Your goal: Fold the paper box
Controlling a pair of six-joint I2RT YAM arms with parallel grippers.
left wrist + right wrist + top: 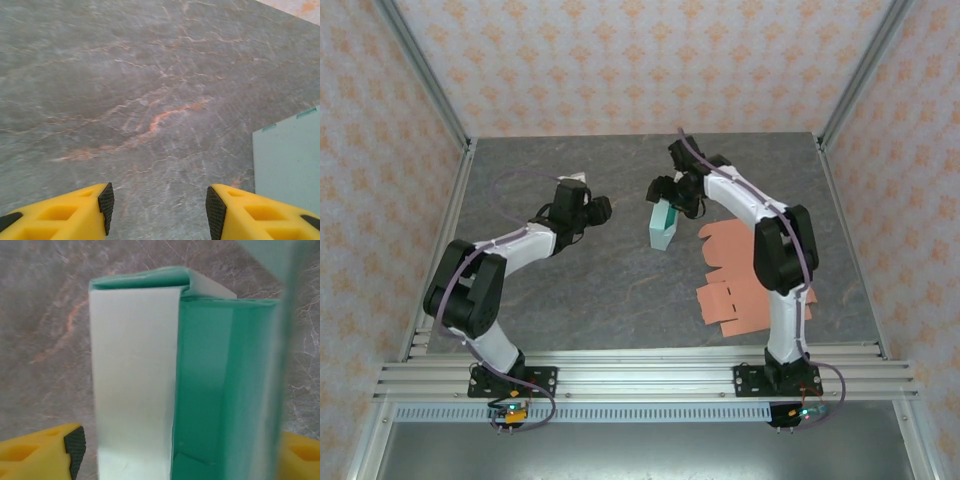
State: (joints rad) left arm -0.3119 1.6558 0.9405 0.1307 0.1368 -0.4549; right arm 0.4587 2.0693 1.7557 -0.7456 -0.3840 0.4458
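One teal paper box (662,228) is straddled by the spread right claw (669,196) — left claw (157,204) likewise spread; two flat orange paper blanks (735,245) nearby.

The left and near parts of the table (570,290) lie bare and give wide passage. Bare stone also shows between the spread fingers of the left gripper (160,205). In mid-table the upright teal box (661,228) bars the way, with the right gripper (667,195) astride its top. Flat orange sheets (740,270) cover the table right of the box, under the right arm. Frame posts (425,75) and walls close the sides and back.
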